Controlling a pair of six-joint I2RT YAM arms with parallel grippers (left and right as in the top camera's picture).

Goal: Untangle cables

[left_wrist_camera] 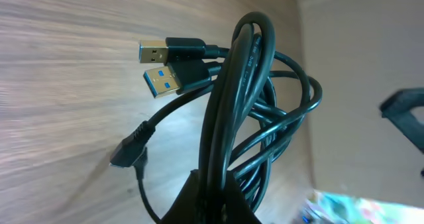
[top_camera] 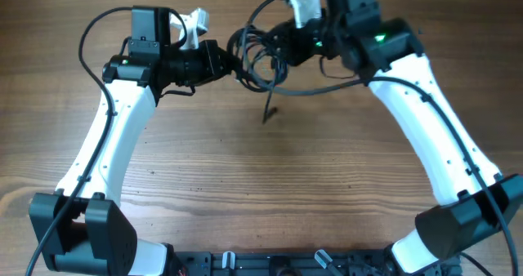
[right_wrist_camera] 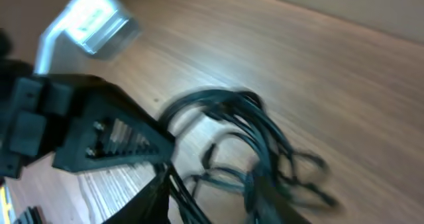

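Gripping the cables [left_wrist_camera: 245, 105] with my left gripper [left_wrist_camera: 207, 207], I have its fingers clamped together on the bunch. Several black strands rise out of the pinch in long overlapping loops. From my left wrist I see 2 USB plugs [left_wrist_camera: 159, 66] sticking out side by side to the left of the loops, 1 with a blue tongue. A smaller plug [left_wrist_camera: 129, 152] hangs lower on its own strand.

From overhead, the coil sits at the far middle of the wooden table [top_camera: 245, 186], between my 2 arms, and 1 loose end [top_camera: 269, 113] drops from it toward the wood. My right gripper [top_camera: 286, 41] is just beside the bunch on its right. My right wrist view is blurred. It shows the tangled loops over the table and my left fingers pinching them, but I cannot tell whether my right fingers are apart or together, or whether they touch a strand.
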